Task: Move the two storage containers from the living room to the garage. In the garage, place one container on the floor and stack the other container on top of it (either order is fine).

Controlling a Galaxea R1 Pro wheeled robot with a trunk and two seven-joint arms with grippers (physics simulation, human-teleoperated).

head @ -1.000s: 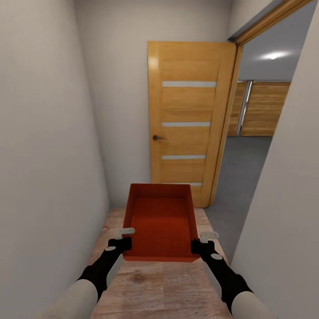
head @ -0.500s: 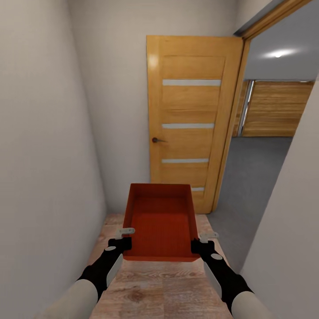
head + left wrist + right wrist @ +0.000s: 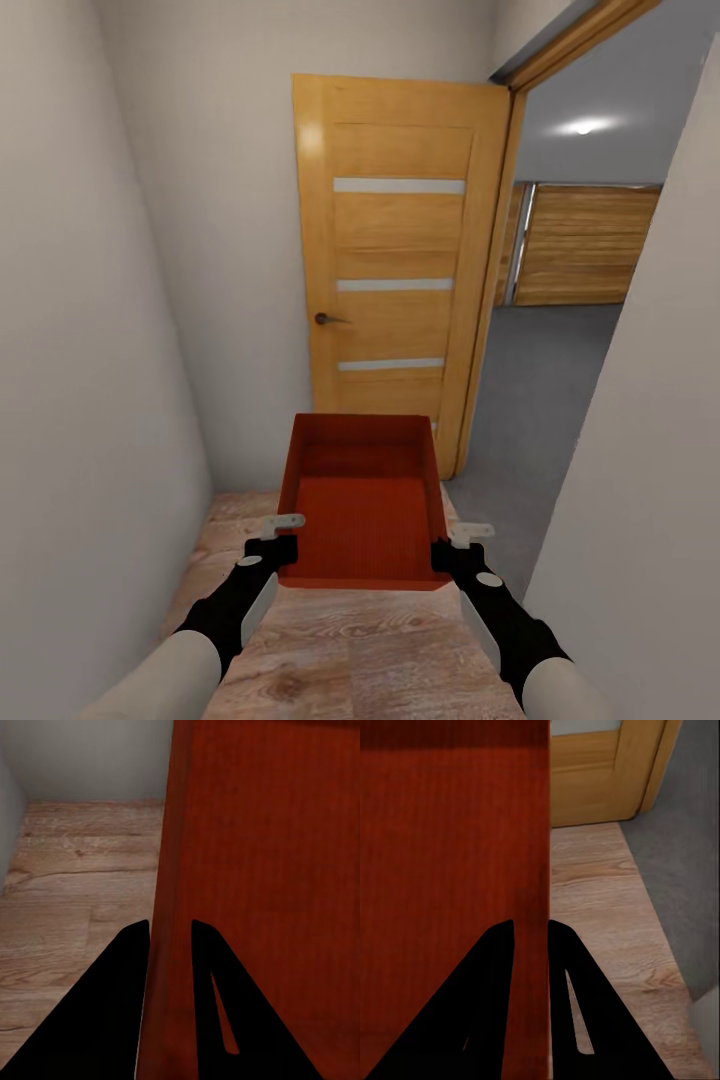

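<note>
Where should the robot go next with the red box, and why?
Probably a small turn to its right, then roll through the doorway. Both grippers, left and right, pinch the side walls of the storage container, so it is carried. The open wooden door blocks straight ahead, and the grey concrete floor lies to the right.

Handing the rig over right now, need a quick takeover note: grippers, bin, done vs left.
Left gripper: jaws shut on the left wall of the orange-red open-topped plastic bin.
Right gripper: jaws shut on the bin's right wall; both wrist views show a wall pinched between the fingers.
Bin is carried level over the light wood plank floor of a narrow hallway, facing an open wooden door.
Grey concrete floor lies through the doorway on the right.
Done: one bin lifted, almost at the doorway.
Left: turn right through it, set the bin down; second bin not in sight.
</note>
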